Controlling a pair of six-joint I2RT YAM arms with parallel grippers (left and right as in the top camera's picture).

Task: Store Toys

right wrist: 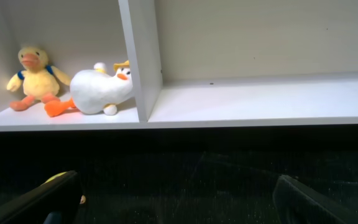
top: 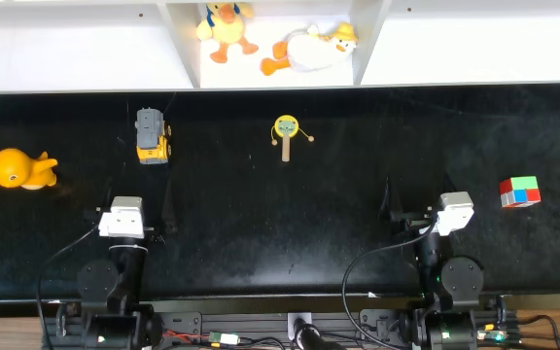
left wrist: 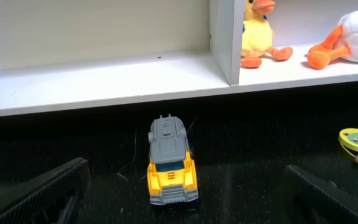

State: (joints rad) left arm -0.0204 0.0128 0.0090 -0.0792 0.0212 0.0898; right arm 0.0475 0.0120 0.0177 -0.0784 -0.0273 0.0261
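A yellow and grey toy truck (top: 152,136) stands on the black table just ahead of my left gripper (top: 134,202), which is open; its fingers (left wrist: 45,193) are raised above the table and not yet around the truck (left wrist: 171,168). A small green rattle drum (top: 286,131) lies mid-table. An orange duck toy (top: 22,169) sits at the far left and a coloured cube (top: 519,192) at the far right. My right gripper (top: 418,202) is open over bare table, its fingers (right wrist: 319,199) wide apart. A yellow plush duck (top: 226,27) and a white plush duck (top: 311,49) lie in the shelf's middle compartment.
A white shelf unit (top: 76,58) runs along the table's far edge, with upright dividers (right wrist: 140,59) that split it into compartments. The left and right compartments hold nothing. Both arm bases and cables sit along the near edge.
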